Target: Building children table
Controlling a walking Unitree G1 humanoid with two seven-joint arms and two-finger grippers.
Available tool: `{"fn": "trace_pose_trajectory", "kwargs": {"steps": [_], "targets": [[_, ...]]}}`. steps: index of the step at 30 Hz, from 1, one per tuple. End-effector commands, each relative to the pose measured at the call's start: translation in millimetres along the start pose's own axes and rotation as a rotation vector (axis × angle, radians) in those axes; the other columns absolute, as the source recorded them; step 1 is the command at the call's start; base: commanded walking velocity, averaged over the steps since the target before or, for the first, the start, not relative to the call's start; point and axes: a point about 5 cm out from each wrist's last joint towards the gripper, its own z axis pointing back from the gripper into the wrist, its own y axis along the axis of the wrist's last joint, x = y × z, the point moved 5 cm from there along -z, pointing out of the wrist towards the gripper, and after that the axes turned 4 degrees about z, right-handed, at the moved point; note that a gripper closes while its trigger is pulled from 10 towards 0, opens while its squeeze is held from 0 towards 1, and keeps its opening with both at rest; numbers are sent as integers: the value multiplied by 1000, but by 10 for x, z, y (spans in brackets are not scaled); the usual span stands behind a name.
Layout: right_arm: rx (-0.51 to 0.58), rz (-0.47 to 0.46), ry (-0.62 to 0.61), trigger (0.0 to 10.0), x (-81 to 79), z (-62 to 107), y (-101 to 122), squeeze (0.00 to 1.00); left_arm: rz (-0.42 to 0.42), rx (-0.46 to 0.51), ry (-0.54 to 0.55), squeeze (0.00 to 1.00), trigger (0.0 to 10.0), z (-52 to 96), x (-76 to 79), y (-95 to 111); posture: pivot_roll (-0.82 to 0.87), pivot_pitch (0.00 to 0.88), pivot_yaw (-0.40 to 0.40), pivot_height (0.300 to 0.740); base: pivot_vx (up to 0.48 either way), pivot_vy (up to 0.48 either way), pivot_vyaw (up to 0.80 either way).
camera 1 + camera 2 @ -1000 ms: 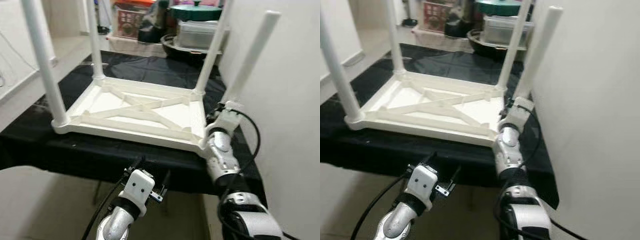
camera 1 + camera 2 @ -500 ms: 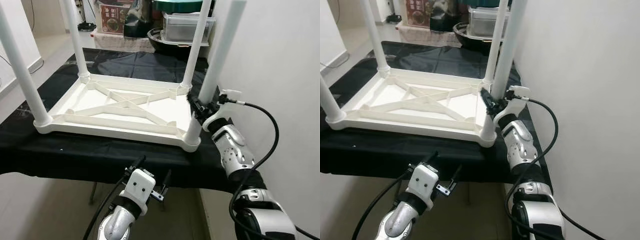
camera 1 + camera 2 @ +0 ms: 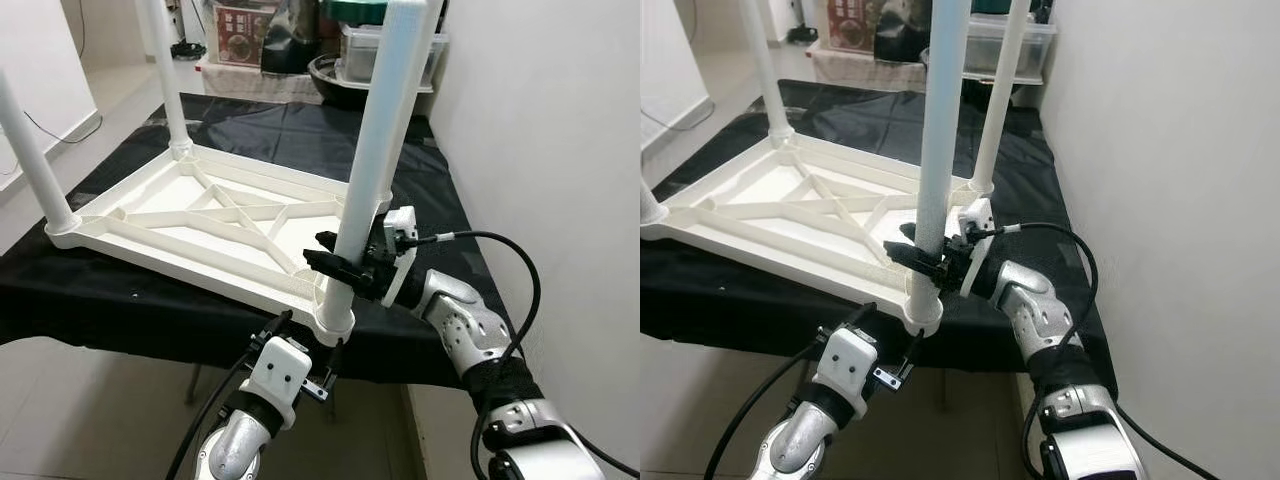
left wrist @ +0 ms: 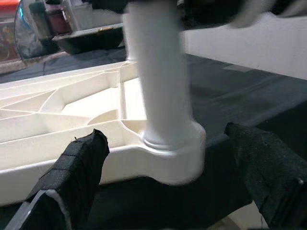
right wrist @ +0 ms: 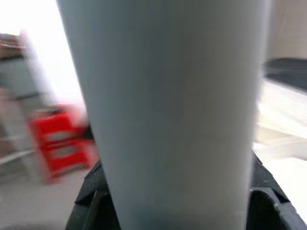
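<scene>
While the white children's table (image 3: 200, 225) lies upside down on the black-covered tabletop (image 3: 300, 130), its legs pointing up, the right tool (image 3: 345, 268) is clamped around the near-right leg (image 3: 385, 130) low down, just above the corner socket (image 3: 333, 318) where that leg sits. In the right wrist view the pale leg (image 5: 168, 115) runs between the dark fingers (image 5: 93, 191). The left tool (image 4: 168, 191) is at the tabletop's front edge, close to that same corner, its two black fingers (image 4: 72, 167) spread wide and holding nothing.

Beyond the far end of the tabletop stands a clear plastic storage box (image 3: 355, 45) with a lid; what is in it cannot be made out. It stands over a dark round basin (image 3: 335, 80). A reddish printed box (image 3: 240, 25) stands to the left of them, its contents hidden. A white wall (image 3: 560, 150) runs along the right.
</scene>
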Motion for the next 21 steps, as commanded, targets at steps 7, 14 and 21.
{"fn": "trace_pose_trajectory", "kwargs": {"steps": [7,14,21], "targets": [[-102,-24,-627,0,808,374,-171,0,0,-22,-13,0,10000,20,30,-57,107,68,-81,740,0,0,0],[-131,-47,-1326,0,1374,1334,-191,0,3,-26,-15,0,10000,18,46,-69,105,62,-81,740,0,0,0],[-151,-69,-1534,0,1277,1414,-379,0,1,-28,-18,0,10000,21,51,-75,105,55,-79,740,0,0,0]]}}
